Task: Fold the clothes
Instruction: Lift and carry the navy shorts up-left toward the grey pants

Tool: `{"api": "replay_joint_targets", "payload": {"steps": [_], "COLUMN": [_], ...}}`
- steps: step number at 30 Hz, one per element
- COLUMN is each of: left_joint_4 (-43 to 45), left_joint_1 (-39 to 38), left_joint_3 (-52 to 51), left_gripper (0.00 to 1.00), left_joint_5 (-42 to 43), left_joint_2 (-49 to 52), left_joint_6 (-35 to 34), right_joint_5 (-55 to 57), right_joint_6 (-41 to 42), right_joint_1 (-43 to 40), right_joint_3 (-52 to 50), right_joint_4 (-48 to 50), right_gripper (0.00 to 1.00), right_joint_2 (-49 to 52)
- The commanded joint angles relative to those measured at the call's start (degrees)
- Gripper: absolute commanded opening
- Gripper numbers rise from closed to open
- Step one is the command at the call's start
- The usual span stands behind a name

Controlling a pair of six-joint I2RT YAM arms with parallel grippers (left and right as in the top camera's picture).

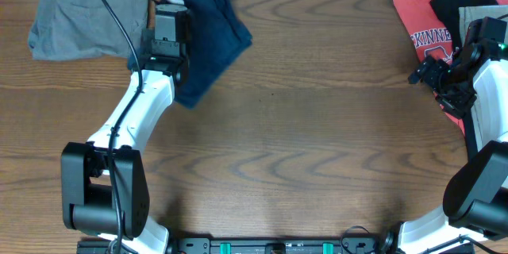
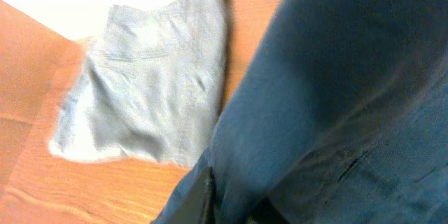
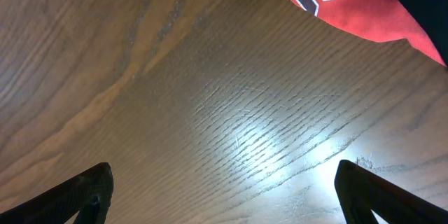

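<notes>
1. The red T-shirt at the far right of the surface carries white block capitals reading about "KINNE", cut off at both ends, on the right by a black garment.
2. The printed shape under those letters is unreadable.
3. In the right wrist view, only an edge of the shirt's print shows, with no legible letter.

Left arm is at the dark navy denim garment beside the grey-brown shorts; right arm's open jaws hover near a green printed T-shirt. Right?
No: the printed T-shirt is red, not green, as the right wrist view shows. The rest stands: left gripper at the dark navy denim garment beside the grey-brown shorts, right gripper with jaws open.
</notes>
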Motion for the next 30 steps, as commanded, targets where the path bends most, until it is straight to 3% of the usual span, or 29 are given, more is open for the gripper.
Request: {"api": "replay_joint_targets", "payload": {"steps": [1, 12, 18, 22, 24, 30], "left_joint_4": [4.4, 12.1, 7.6, 4.9, 2.8, -7.3], "left_joint_1": [0.1, 1.4, 2.5, 4.3, 6.4, 16.6], "left_joint_3": [1.6, 1.6, 1.6, 1.6, 1.6, 1.6], "left_gripper": [0.13, 0.13, 0.17, 0.48, 0.56, 0.87], "left_joint_5": [-6.6, -9.5, -7.6, -5.8, -4.3, 15.6], "left_joint_2": [0.2, 0.2, 0.2, 1.0, 1.6, 2.3], "left_joint_6": [3.0, 2.1, -1.7, -1.8, -1.7, -1.8], "right_joint_5": [-0.1, -0.1, -0.1, -0.1, -0.1, -0.1], "right_joint_6": [-0.6, -0.6, -0.6, -0.6, -0.6, -0.6], "right_joint_1": [0.0, 0.0, 0.0, 0.0, 0.0, 0.0], "right_joint_3": [0.4, 0.4, 0.4, 0.4, 0.4, 0.4], "right_joint_4": [-0.1, -0.1, -0.1, -0.1, -0.1, -0.1], "right_gripper": [0.99, 0.99, 0.99, 0.99, 0.99, 0.99], "right_joint_2": [0.2, 0.2, 0.2, 0.2, 0.2, 0.2]}}
